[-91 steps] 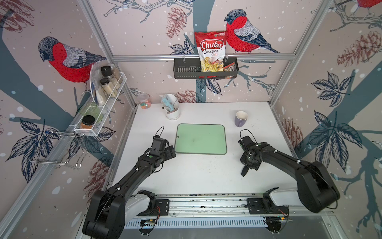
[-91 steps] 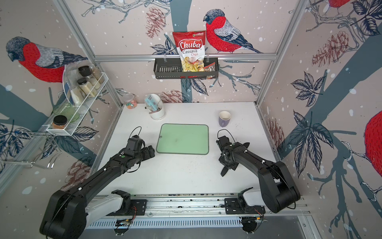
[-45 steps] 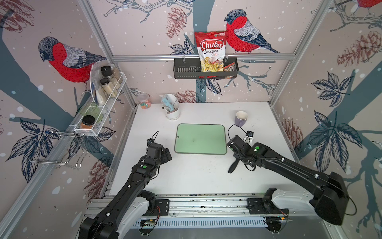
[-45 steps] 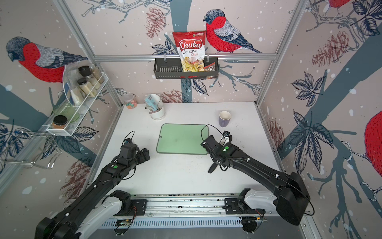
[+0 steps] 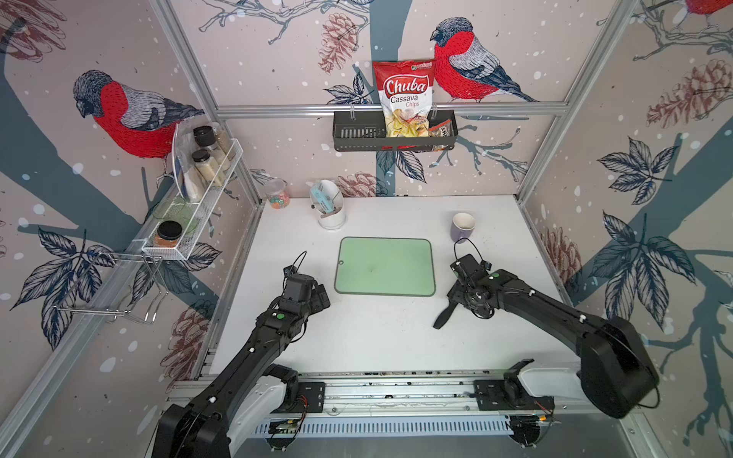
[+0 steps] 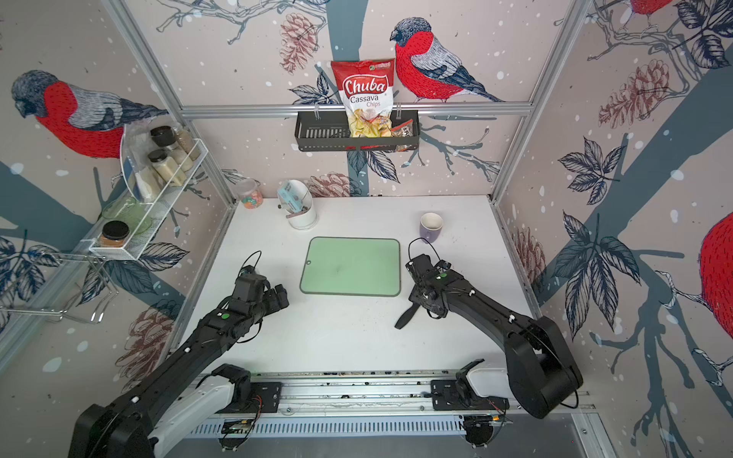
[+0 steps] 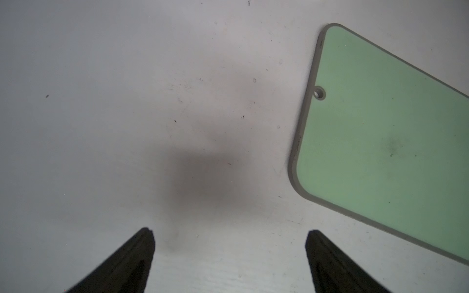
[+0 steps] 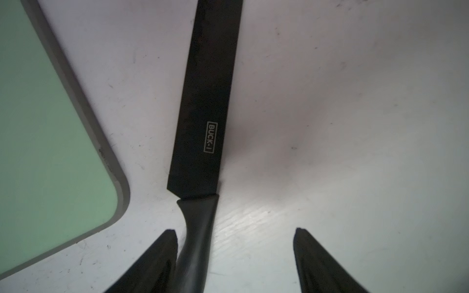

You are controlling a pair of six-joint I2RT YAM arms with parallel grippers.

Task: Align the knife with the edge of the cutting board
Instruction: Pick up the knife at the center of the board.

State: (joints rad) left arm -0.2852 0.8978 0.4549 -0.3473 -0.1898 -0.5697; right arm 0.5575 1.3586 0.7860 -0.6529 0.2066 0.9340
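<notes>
The pale green cutting board (image 5: pixel 384 266) (image 6: pixel 351 266) lies flat mid-table. The black knife (image 5: pixel 443 316) (image 6: pixel 405 318) lies on the table just right of the board's near right corner, slanted, its blade pointing toward the back. In the right wrist view the knife (image 8: pixel 205 114) runs at a slight angle to the board's (image 8: pixel 45 126) grey rim. My right gripper (image 8: pixel 234 230) (image 5: pixel 462 295) is open over the handle, which lies against one finger. My left gripper (image 7: pixel 229 230) (image 5: pixel 317 297) hovers open and empty left of the board (image 7: pixel 380 139).
A purple mug (image 5: pixel 462 227) stands behind my right arm. A white utensil holder (image 5: pixel 331 212) and a small candy jar (image 5: pixel 277 194) sit at the back left. A wire spice rack (image 5: pixel 190 206) juts from the left wall.
My right gripper carried the knife leftward toward the board's corner, then opened, leaving the knife lying on the table. The left arm has shifted only slightly.
</notes>
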